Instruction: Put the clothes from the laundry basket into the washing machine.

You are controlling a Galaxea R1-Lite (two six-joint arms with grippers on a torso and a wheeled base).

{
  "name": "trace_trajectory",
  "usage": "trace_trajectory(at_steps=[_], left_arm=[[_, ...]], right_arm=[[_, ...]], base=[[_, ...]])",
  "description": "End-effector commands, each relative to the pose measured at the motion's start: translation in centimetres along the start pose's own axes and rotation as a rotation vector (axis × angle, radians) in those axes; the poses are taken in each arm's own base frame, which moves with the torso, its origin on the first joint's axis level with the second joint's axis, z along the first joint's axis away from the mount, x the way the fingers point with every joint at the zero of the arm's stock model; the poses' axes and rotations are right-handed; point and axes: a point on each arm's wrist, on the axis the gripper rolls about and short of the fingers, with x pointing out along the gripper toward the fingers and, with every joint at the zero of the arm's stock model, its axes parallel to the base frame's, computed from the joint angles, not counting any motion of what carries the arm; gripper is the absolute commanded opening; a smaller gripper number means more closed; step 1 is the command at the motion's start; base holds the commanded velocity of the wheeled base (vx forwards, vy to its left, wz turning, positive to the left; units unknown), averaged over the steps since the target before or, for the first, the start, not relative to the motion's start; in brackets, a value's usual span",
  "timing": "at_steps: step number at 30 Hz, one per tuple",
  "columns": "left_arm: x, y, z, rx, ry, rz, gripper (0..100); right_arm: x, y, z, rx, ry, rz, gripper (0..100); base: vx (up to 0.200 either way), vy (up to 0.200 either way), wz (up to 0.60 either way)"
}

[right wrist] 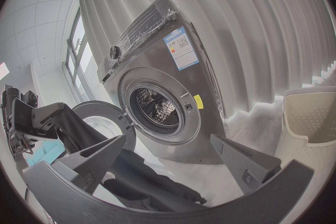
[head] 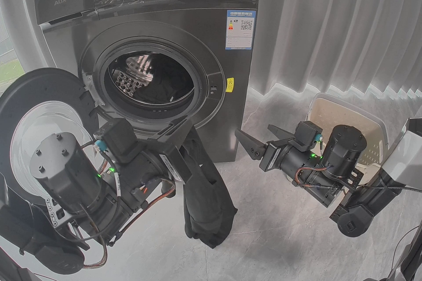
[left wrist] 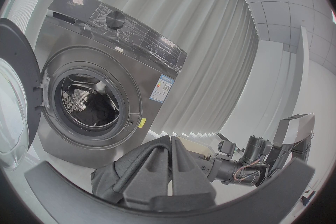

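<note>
The grey washing machine [head: 211, 1] stands with its round door [head: 44, 88] swung open to the left, and dark cloth lies in the drum [head: 151, 80]. Just below the opening, my left gripper [head: 184, 124] is shut on a black garment [head: 206, 198], which hangs down towards the floor. In the left wrist view the fingers [left wrist: 182, 165] pinch the garment's fold [left wrist: 136, 161]. To the right of the machine my right gripper [head: 255, 132] stands open with nothing between its fingers [right wrist: 231, 151]. Behind the right arm sits the beige laundry basket [head: 351, 104].
White curtains [head: 343, 9] hang behind the machine and the basket. The floor [head: 272, 233] is pale grey tile with free room between the two arms. The open door takes up the space left of the left arm.
</note>
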Motion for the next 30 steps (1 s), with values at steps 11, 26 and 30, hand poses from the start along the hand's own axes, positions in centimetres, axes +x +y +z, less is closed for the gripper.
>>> trace_trajectory(at_steps=[11, 26, 30], left_arm=[[1.4, -0.4, 2.0, -0.01, -0.08, -0.002, 0], [2.1, -1.1, 3.3, -0.024, -0.137, -0.02, 0], [2.3, -1.1, 3.5, -0.024, -0.134, -0.02, 0]], right_arm=[[-1.2, -0.1, -0.6, -0.014, 0.04, -0.005, 100], [-2.9, 3.2, -4.0, -0.05, 0.172, 0.121, 100], [-2.0, 3.0, -5.3, -0.053, 0.194, 0.114, 100]], base=[[0.0, 0.0, 0.0], [0.0, 0.0, 0.0], [0.0, 0.0, 0.0]])
